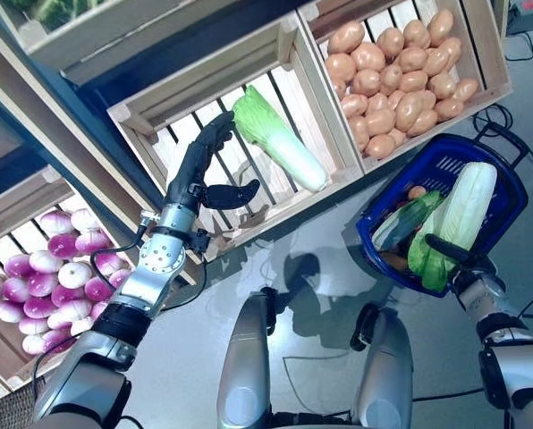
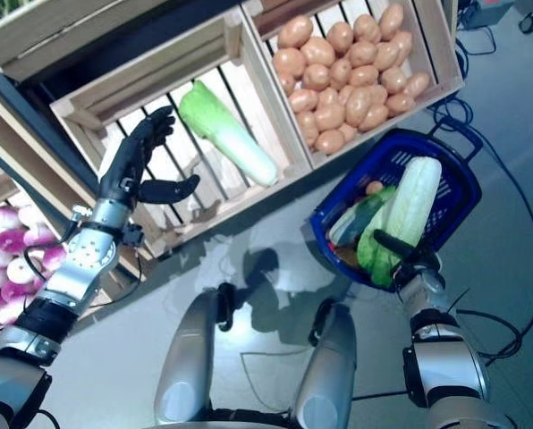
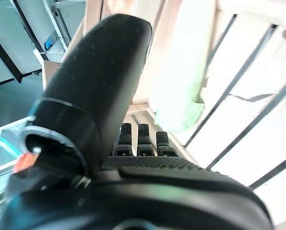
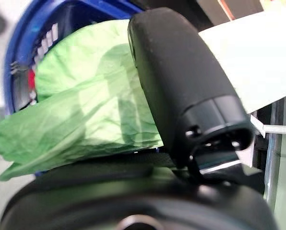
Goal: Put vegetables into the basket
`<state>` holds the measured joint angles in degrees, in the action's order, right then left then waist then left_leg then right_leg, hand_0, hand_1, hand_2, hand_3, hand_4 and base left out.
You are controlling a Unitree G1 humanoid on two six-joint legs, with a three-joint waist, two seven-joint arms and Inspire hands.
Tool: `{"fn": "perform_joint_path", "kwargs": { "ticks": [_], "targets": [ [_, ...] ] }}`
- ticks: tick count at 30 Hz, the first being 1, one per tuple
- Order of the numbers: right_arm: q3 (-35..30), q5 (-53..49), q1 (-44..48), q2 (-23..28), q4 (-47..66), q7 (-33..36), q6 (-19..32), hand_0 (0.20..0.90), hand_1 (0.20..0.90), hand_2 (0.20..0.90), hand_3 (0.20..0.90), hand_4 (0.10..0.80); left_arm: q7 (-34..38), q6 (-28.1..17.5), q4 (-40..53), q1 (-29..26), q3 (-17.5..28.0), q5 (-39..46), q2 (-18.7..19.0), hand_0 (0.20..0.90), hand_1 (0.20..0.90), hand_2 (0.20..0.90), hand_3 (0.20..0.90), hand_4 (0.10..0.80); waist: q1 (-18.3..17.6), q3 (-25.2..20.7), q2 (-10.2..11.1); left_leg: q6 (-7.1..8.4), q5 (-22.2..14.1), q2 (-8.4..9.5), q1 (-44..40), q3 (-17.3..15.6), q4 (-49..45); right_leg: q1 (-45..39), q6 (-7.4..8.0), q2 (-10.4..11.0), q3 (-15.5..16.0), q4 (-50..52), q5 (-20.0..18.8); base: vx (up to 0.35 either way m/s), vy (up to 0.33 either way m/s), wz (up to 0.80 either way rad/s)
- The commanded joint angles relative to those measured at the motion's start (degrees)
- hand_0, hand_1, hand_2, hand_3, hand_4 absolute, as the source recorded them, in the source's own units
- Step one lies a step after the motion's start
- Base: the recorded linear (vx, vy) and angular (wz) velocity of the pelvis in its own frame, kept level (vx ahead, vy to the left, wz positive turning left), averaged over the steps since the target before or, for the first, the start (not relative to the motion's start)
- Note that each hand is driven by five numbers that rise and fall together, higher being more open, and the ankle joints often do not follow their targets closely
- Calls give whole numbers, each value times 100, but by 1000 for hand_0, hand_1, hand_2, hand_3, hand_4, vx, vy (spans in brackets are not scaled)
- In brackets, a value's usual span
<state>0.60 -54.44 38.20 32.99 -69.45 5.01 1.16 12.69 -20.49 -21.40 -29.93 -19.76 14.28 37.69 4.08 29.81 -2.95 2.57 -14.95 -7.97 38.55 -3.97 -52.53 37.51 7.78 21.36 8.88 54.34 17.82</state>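
A napa cabbage (image 1: 280,143) lies in the slatted wooden crate (image 1: 249,219) of the stand. My left hand (image 1: 199,174) is open inside that crate, just left of the cabbage and apart from it, thumb spread. The cabbage's pale green leafy end (image 3: 181,72) shows past the fingers in the left wrist view. The blue basket (image 1: 418,161) stands on the floor at the right. It holds a second napa cabbage (image 1: 468,206), a dark green long vegetable (image 1: 405,223) and a small orange one (image 1: 417,191). My right hand (image 1: 454,253) is opening at the basket's near rim, against the cabbage's green leaves (image 4: 85,105).
The wooden stand runs across the back and left, with tilted crates (image 1: 481,80) right behind the basket. A lower crate (image 1: 16,223) sits at the far left. Grey floor (image 1: 320,241) lies between the stand and the basket.
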Motion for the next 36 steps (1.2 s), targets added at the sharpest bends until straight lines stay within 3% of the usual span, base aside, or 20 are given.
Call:
{"fn": "perform_joint_path", "kwargs": {
  "ticks": [1,5,9,11,19,24,29,30,31,36],
  "targets": [
    [-145,-446,453,686,7,109,530,900,900,900,900,800,631,-885,369,-769,318,-378,409,900,900,900,900,800,-34,-201,-116,288,-214,-190,-237,197,226,-153,-287,147,-141,210,-48,43,34,1],
    [-133,-791,585,817,175,-112,707,900,900,900,900,800,1013,-758,313,-995,344,-547,671,900,900,900,900,800,-92,-198,-152,328,-580,-211,-22,213,-264,122,-271,148,-303,635,267,10,53,2],
    [-92,-1017,629,899,332,-369,759,900,900,900,900,800,1618,-377,115,-1256,208,-1529,967,900,900,900,900,800,-180,-234,-154,337,-721,-269,180,200,-607,357,-296,135,-409,913,394,-16,53,-3],
    [-65,-1216,686,945,324,-536,757,900,900,900,900,800,2015,-147,-174,-1552,-72,-2088,1281,900,900,900,900,800,-223,-276,-149,357,-776,-310,246,200,-734,442,-288,128,-461,1014,440,13,49,-3],
    [236,-1125,907,1061,248,-703,541,900,900,900,900,800,2773,580,-1130,-2685,-1288,-3381,1884,900,900,900,900,800,-398,-346,-138,401,-824,-459,396,178,-956,618,-288,62,-616,1189,493,28,49,-5],
    [536,-1109,1125,1166,107,-878,342,900,900,900,900,800,2665,1052,-1768,-3448,-2241,-4054,1949,900,900,900,900,800,-529,-333,-125,434,-773,-539,493,125,-957,732,-256,8,-696,1157,416,9,50,-10],
    [734,-1091,1320,1206,-23,-1071,200,900,900,900,900,800,2414,1357,-2326,-3994,-2900,-4305,1886,900,900,900,900,800,-619,-282,-107,446,-766,-601,641,91,-1050,885,-232,-17,-745,1195,374,-12,42,-8],
    [798,-653,1348,1222,-74,-920,98,900,900,900,900,800,2348,1394,-2458,-4116,-3031,-4370,1874,900,900,900,900,800,-641,-273,-99,460,-768,-618,682,82,-1072,925,-216,-23,-751,1202,361,-32,47,-9],
    [1110,574,1398,1318,-183,-447,52,900,900,900,900,800,2295,1455,-2668,-4271,-3244,-4369,1847,900,900,900,900,800,-666,-252,-84,458,-757,-654,757,66,-1118,1007,-205,-24,-761,1217,319,-28,31,-8],
    [1857,1433,1830,1541,-343,-39,-39,900,900,900,900,800,2165,1596,-2983,-4558,-3546,-4390,1724,900,900,900,900,800,-685,-192,-39,438,-744,-704,898,61,-1182,1136,-194,-54,-763,1205,238,-34,10,-11]
  ]
}}
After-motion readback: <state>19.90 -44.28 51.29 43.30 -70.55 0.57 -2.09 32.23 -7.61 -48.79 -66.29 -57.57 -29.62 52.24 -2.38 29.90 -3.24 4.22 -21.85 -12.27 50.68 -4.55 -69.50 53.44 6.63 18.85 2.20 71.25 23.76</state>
